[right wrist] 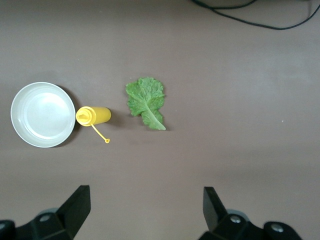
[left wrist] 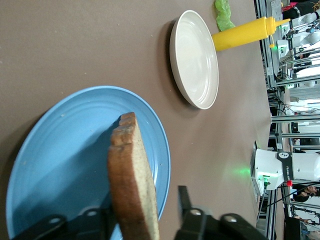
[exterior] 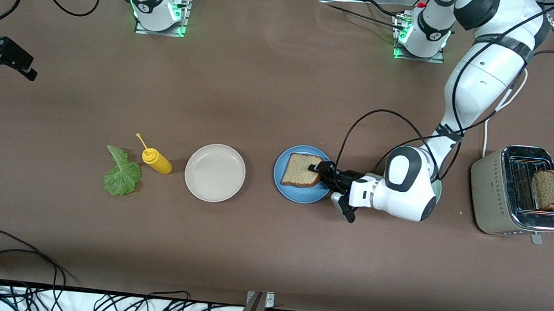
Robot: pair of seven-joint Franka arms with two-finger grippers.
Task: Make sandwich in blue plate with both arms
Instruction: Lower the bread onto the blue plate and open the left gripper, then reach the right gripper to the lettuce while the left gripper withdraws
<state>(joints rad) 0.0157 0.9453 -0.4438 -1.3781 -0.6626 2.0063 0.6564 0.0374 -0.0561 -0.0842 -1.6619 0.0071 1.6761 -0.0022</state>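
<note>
Table inventory, from the right arm's end to the left arm's end.

1. Right gripper (right wrist: 145,192): up over the table at the right arm's end. We see its fingers spread wide with nothing between them. This arm waits.
2. Lettuce (exterior: 122,173): one ruffled green leaf, flat on the table, alone.
3. Bottle (exterior: 157,160): yellow squeeze bottle standing upright just beside the lettuce, apart from it. Its nozzle points up.
4. White plate (exterior: 215,172): round, with nothing on it, between the bottle and the blue plate.
5. Blue plate (exterior: 301,194): round and shallow, near the middle of the table, well apart from the lettuce.
6. Slice (exterior: 301,170): brown bread with a dark crust, over the blue plate and tilted against it. We cannot tell whether its lower edge touches the plate.
7. Left gripper (exterior: 320,173): low over the rim of the blue plate, reaching sideways from the toaster's end. In the left wrist view its jaws stand parted with the slice's edge between them. One finger (left wrist: 185,202) stands clear of the crust. The other finger is at the crust, and we cannot tell if it touches.
8. Toaster (exterior: 491,192): steel, two slots, at the left arm's end of the table.
9. Second slice (exterior: 549,188): brown bread standing in the toaster, its top sticking out.
</note>
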